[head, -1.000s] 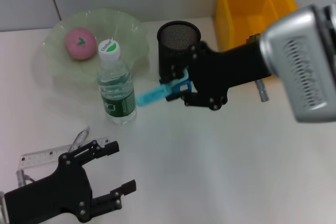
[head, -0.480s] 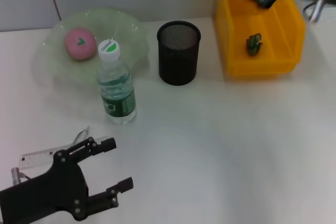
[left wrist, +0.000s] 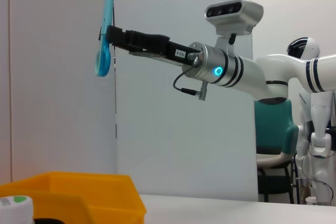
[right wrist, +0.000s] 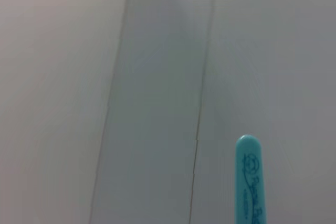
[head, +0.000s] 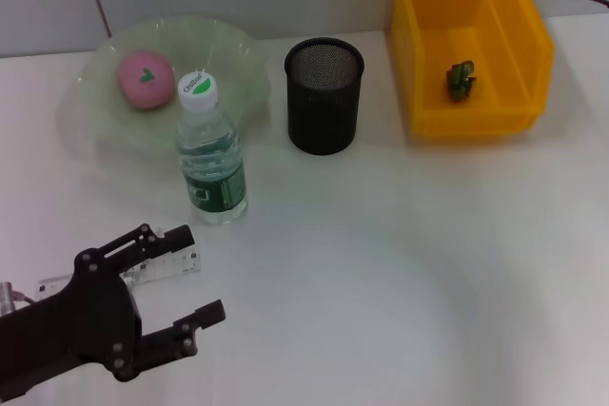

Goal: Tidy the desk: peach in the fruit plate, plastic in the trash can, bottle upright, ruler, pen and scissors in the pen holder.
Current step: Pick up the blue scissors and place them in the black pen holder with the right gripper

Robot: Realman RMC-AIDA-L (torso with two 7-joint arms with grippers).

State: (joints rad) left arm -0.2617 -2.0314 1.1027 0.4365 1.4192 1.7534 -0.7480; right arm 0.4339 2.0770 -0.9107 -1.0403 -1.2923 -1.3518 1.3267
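A: Left gripper (head: pixel 195 273) first?

B: Fingers spread wide, nothing between them. It sits low at the near left of the desk (head: pixel 400 273), well in front of the bottle (head: pixel 210 154), with one fingertip over the ruler (head: pixel 162 266), which lies flat (mostly hidden under the arm). Pen not visible.

A: Right gripper (left wrist: pixel 107 34)?

B: Out of the head view. The left wrist view catches it high above the trash can (head: pixel 466 45), clamped on the blue scissors (left wrist: pixel 105 30), which stand on end with the handle low. The right wrist view shows only their rounded blue tip against a wall.

A: Around the pen holder (head: pixel 324 94)?

B: Black mesh, upright, mouth unobstructed. The bottle stands upright to its left and nearer, apart from it, at the front edge of the fruit plate (head: pixel 238 64). The peach (head: pixel 145 79) lies in the plate's left half. The yellow trash can is to the holder's right, a gap between them, a green scrap (head: pixel 461 80) on its floor.

A: Free room?

B: Broad bare desk in front of the holder and to its right, up to the can's front wall.
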